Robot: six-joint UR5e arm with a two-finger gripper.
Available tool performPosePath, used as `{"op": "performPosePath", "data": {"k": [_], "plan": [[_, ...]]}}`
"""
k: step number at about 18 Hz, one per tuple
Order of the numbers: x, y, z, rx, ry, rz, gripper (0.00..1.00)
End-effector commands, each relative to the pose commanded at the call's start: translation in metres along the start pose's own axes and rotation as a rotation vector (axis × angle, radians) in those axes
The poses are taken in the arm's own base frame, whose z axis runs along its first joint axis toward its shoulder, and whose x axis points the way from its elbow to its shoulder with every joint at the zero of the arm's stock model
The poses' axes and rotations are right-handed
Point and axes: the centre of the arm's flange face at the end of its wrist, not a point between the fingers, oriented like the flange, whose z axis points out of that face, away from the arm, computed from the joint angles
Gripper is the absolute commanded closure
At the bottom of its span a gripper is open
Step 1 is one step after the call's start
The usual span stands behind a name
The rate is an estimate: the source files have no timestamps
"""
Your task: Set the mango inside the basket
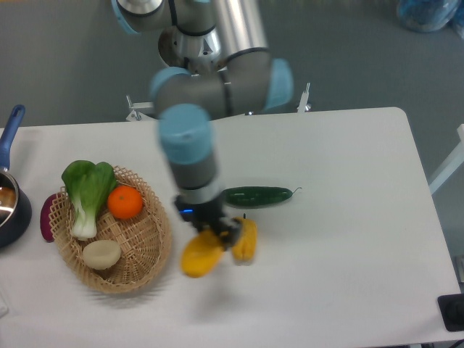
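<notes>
The mango [200,257] is a smooth yellow-orange oval, blurred, just right of the basket's rim. My gripper [217,233] points down over its upper end and looks shut on it. The round tan wicker basket [154,246] sits at the left of the table. It holds a green bok choy [87,190], a round orange [125,202] and a pale round vegetable [101,254]. The fingertips are partly hidden against the fruit.
A yellow-orange pepper [246,240] lies right beside the gripper. A dark green cucumber [255,196] lies behind it. A purple eggplant [46,217] sits left of the basket, and a blue-handled pot [10,204] stands at the table's left edge.
</notes>
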Motion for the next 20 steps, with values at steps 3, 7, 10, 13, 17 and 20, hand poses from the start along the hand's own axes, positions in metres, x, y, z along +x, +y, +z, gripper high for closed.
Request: {"op": "performPosePath", "data": {"k": [3, 7, 10, 13, 17, 20], "plan": [[0.052, -0.021, -0.006, 0.061, -0.019, 0.075, 0.57], [0.096, -0.015, 0.014, 0.029, 0.033, 0.122, 0.46], [0.117, -0.006, 0.024, 0.007, 0.057, 0.146, 0.36], [0.126, -0.007, 0.027, 0.003, 0.062, 0.157, 0.18], [0.121, -0.012, 0.03, 0.016, 0.045, 0.153, 0.0], [0.108, -0.022, 0.013, 0.049, 0.015, 0.146, 0.0]]}}
